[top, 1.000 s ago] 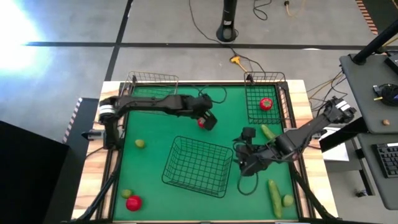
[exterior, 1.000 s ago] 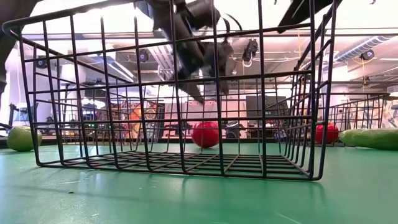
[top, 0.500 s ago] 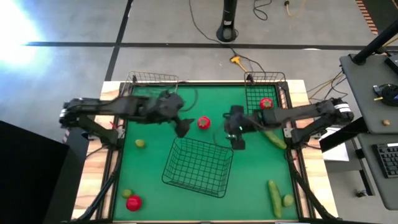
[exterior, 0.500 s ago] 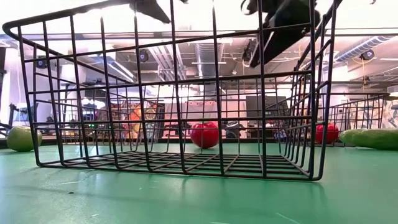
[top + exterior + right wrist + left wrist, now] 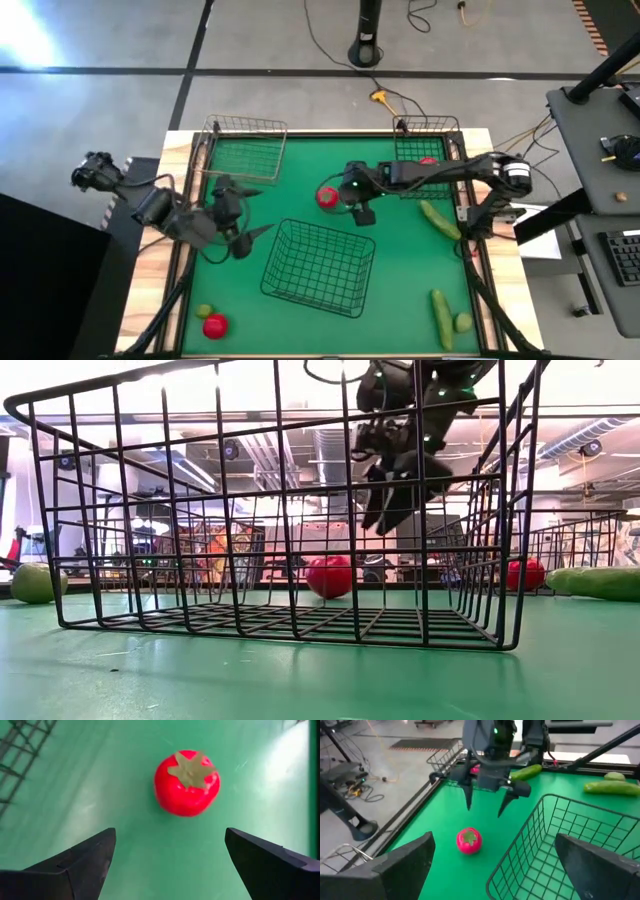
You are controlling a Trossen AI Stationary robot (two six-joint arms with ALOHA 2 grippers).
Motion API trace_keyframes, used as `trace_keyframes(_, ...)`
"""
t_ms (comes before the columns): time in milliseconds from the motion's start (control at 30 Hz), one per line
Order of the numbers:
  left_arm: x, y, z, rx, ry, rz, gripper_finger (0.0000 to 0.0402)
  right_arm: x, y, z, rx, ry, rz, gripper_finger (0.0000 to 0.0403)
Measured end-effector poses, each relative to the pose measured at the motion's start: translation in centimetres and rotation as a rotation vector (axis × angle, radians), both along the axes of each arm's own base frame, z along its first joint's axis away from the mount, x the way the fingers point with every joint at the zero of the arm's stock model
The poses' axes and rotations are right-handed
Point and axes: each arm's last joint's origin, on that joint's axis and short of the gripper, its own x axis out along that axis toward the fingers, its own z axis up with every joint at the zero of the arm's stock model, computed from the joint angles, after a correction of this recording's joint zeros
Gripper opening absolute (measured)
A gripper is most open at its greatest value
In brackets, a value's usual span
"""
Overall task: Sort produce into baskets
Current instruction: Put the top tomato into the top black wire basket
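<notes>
Red tomato [image 5: 327, 197]: lies on the green surface [image 5: 300, 170], just beyond the far rim of the large wire basket [image 5: 318, 268]; stem cap up, nothing touching it.
Right claw [image 5: 361, 214]: above the surface just beside that tomato, on its right in the high view; fingers spread wide, nothing between them. In its own wrist view the tomato [image 5: 187, 782] sits ahead of the two fingertips, between their lines but apart from both.
Left claw [image 5: 247, 236]: over the left part of the surface, near the large basket's left corner; fingers wide, empty. Its wrist view looks across at the tomato [image 5: 469, 841] with the right claw [image 5: 485, 807] hanging over it.
Far-right basket [image 5: 428, 160]: small, at the far right corner; a second red tomato [image 5: 429, 160] partly shows inside.
Far-left basket [image 5: 243, 150]: small, at the far left corner.
Cucumbers: one [image 5: 439, 219] by the right edge near the far-right basket, one [image 5: 441, 317] at the near right.
Limes: one [image 5: 463, 322] just beside the near cucumber, one [image 5: 204, 311] near left.
Third tomato [image 5: 214, 326]: near left corner, touching that lime.
</notes>
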Motion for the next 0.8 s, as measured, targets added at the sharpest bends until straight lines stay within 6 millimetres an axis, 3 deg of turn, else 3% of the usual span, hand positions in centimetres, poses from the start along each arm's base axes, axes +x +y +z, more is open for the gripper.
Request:
trace_keyframes(133,-1.1,0.5,-3.1,0.015,-0.029,-0.006,0.0394,1.6,-1.1,0.0,-0.009,-0.037,0.055,0.0368)
trace_keyframes(333,-1.7,1.2,-8.2,0.027,-0.135,0.004,0.0394,4.0,-4.0,-0.2,0.098,-0.066,0.117,0.0368)
trace_keyframes(467,-2.0,1.4,-10.6,-0.005,-0.199,0.004,0.0394,5.0,-5.5,-1.0,0.185,-0.088,0.164,0.0368)
trace_keyframes(633,-2.2,1.5,-11.9,-0.077,-0.226,0.032,0.0394,5.6,-6.5,-2.4,0.182,-0.066,0.19,0.0368)
trace_keyframes(800,-2.1,1.4,-11.6,-0.09,-0.238,0.036,0.0394,5.8,-6.7,-4.3,0.199,-0.007,0.183,0.0368)
